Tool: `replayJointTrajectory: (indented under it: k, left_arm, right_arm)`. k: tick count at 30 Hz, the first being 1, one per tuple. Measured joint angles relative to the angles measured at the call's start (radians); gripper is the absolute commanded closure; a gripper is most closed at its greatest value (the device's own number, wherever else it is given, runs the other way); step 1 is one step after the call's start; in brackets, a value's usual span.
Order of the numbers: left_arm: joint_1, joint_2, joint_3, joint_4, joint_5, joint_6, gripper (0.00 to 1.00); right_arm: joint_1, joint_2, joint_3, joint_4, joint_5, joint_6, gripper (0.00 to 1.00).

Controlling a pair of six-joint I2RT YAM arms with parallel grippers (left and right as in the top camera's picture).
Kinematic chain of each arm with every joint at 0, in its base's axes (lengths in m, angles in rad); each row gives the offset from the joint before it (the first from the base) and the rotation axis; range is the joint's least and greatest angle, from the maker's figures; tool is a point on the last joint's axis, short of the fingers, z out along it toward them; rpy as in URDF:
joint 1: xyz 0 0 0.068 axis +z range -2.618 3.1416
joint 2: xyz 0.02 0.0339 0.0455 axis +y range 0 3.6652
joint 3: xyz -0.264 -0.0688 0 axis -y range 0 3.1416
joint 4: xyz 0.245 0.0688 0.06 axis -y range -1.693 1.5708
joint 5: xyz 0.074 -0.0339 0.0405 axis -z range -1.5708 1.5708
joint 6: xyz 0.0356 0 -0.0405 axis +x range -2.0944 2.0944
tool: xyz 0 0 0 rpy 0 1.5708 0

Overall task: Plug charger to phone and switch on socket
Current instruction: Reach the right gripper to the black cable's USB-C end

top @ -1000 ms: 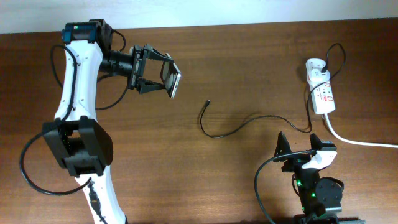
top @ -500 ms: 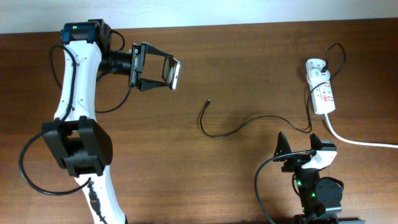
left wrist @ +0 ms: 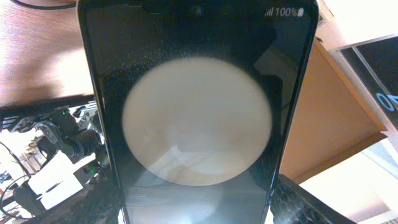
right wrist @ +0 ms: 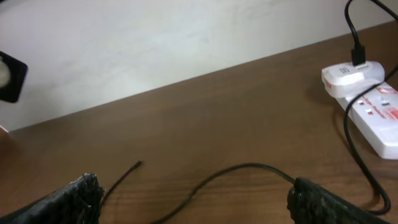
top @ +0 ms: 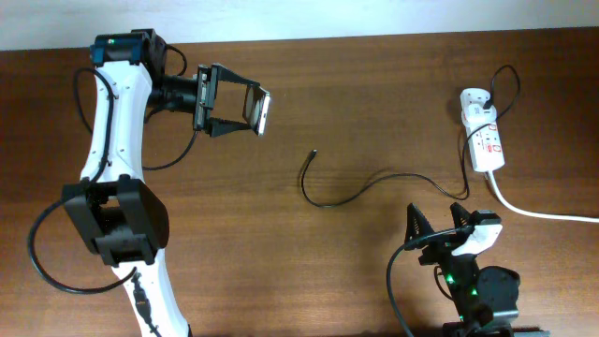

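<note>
My left gripper (top: 245, 110) is shut on the black phone (top: 258, 111) and holds it on edge above the table at the upper left. In the left wrist view the phone's glossy screen (left wrist: 198, 118) fills the frame with a big round glare spot, between the two fingers. The thin black charger cable (top: 360, 190) curves across the table middle, its connector tip (top: 314, 152) lying free. It also shows in the right wrist view (right wrist: 249, 168). The white socket strip (top: 484, 139) lies at the far right. My right gripper (top: 435, 225) is open and empty near the front edge.
A thick white cord (top: 543, 213) runs from the socket off the right edge. A white adapter (right wrist: 351, 73) with a black lead is plugged into the strip's far end. A pale wall borders the table's far edge.
The left gripper has turned the phone and drawn it slightly back and up. The right gripper has shifted a little to the left and tilted.
</note>
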Motion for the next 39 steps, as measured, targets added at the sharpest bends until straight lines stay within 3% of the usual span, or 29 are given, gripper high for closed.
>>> replayJointTrajectory:
  k: [6, 22, 28, 32, 39]
  left_arm:
    - [0.000, 0.000, 0.000, 0.000, -0.001, 0.000, 1.00]
    - [0.000, 0.000, 0.000, 0.000, -0.002, 0.000, 1.00]
    - [0.000, 0.000, 0.000, -0.002, -0.013, 0.000, 1.00]
    - [0.000, 0.000, 0.000, -0.003, -0.020, 0.000, 1.00]
    - [0.000, 0.000, 0.000, -0.003, -0.021, 0.000, 1.00]
  right_arm:
    - [0.000, 0.100, 0.047, -0.023, -0.010, 0.011, 0.01]
    - [0.000, 0.145, 0.109, -0.056, -0.108, 0.019, 0.01]
    - [0.000, 0.459, 0.385, -0.143, -0.171, 0.045, 0.01]
    - [0.000, 0.726, 0.661, -0.371, -0.236, 0.039, 0.01]
    - [0.000, 0.894, 0.985, -0.599, -0.306, -0.034, 0.01]
